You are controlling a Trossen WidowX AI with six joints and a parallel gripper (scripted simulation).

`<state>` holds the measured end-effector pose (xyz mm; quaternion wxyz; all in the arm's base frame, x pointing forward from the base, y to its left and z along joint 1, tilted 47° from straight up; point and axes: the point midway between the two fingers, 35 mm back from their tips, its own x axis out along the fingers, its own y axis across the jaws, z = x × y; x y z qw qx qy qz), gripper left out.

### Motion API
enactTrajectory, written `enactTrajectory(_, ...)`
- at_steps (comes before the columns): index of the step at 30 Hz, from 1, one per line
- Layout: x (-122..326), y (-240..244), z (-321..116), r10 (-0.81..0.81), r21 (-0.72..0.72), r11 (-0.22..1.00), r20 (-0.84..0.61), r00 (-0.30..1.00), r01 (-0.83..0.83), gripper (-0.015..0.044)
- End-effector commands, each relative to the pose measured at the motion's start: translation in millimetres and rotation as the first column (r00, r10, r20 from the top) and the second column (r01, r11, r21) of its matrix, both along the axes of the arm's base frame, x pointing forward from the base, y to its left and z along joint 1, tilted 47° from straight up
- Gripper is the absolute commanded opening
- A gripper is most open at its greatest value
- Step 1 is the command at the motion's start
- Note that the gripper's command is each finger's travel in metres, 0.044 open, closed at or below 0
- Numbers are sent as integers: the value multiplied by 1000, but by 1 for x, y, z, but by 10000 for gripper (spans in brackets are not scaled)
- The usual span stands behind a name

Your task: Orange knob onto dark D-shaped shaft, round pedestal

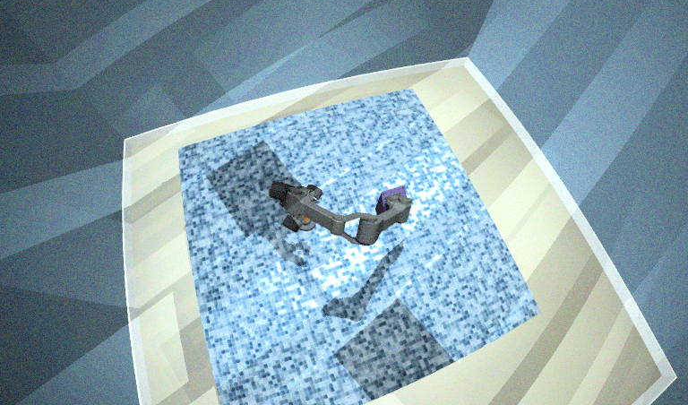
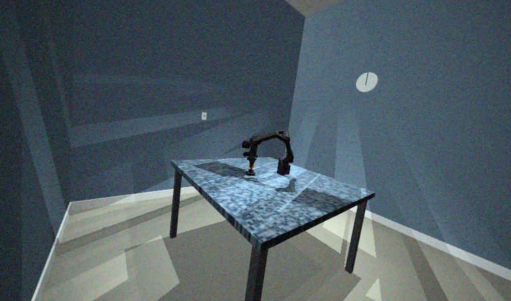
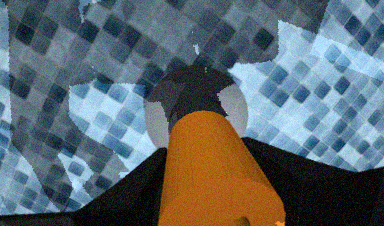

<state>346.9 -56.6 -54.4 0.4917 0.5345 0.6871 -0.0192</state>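
The orange knob (image 1: 305, 219) (image 2: 251, 166) (image 3: 220, 176) is upright between the fingers of my gripper (image 2: 251, 164) (image 3: 204, 150), which is shut on it. The round grey pedestal (image 1: 307, 227) (image 2: 249, 173) (image 3: 239, 106) lies below the knob, its far part showing past the knob's end in the wrist view. A dark patch on the pedestal meets the knob's end there; I cannot tell how much of it is shaft and how much is shadow. In the exterior view a dark strip separates the orange from the pedestal. The knob's hole and both flat sides are hidden.
The arm's purple base block (image 1: 398, 193) (image 2: 283, 167) stands on the blue speckled table (image 1: 456, 258) (image 2: 256, 214), to the right of the pedestal in the top and exterior views. Dark shadows cross the table. The near table edge shows in the exterior view.
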Motion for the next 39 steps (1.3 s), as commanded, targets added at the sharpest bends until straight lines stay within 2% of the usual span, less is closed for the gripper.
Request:
enactTrajectory(1, 0, 1, 0, -3, 3, 1000, -3, 1000, 3, 0)
enactTrajectory(12, -1, -3, 3, -9, 3, 1000, -9, 1000, 9, 0)
enactTrajectory(19, 1, -3, 2, -146, 3, 989, -153, 977, 148, 0)
enactTrajectory(39, 0, 4, -3, -145, 3, 989, -151, 978, 147, 0)
